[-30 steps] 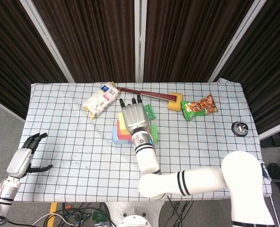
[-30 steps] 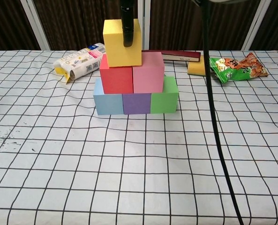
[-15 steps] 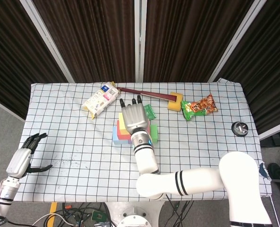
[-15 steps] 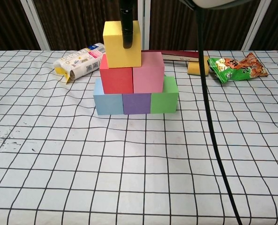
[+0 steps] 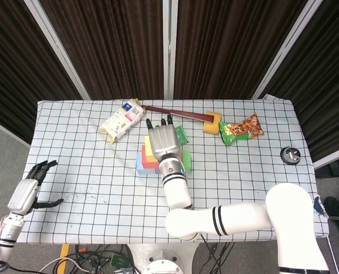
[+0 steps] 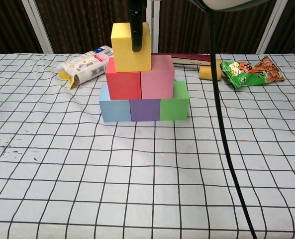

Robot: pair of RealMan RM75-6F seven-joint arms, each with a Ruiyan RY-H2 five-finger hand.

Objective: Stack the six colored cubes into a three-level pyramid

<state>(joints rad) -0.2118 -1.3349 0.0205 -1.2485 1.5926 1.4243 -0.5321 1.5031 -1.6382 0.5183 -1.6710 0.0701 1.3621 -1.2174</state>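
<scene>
1. Standing near the middle of the desk [image 6: 48, 164], the pyramid has a bottom row of light blue cube [image 6: 114, 108], purple cube [image 6: 145, 110] and green cube [image 6: 175, 102], touching side by side
2. Resting on that row are the red cube [image 6: 123, 84] and the pink cube [image 6: 157, 77], pressed against each other
3. Topping the stack, the yellow cube [image 6: 130, 47] sits mostly over the red cube and overlaps the seam with the pink one; its front face looks slightly tilted
4. The right hand [image 5: 163, 140] hangs palm-down over the stack in the head view, covering most of the cubes; in the chest view a dark finger lies down the front face of the yellow cube, touching it
5. Whether the right hand's fingers [image 6: 136, 30] truly pinch the yellow cube I cannot tell, since the far side is hidden
6. The left hand [image 5: 26, 193] rests at the desk's near left edge, well apart from the cubes, its fingers spread and holding nothing
7. Behind the stack to the left lies a white carton [image 6: 82, 64] on its side
8. Behind it to the right lie a dark red stick [image 6: 187, 59], a yellow sponge [image 6: 207, 72] and a snack bag [image 6: 251, 71]
9. A small green packet [image 5: 182, 135] lies just beside the right hand in the head view
10. Near the far right desk edge sits a small round dark object [image 5: 290, 154]
</scene>
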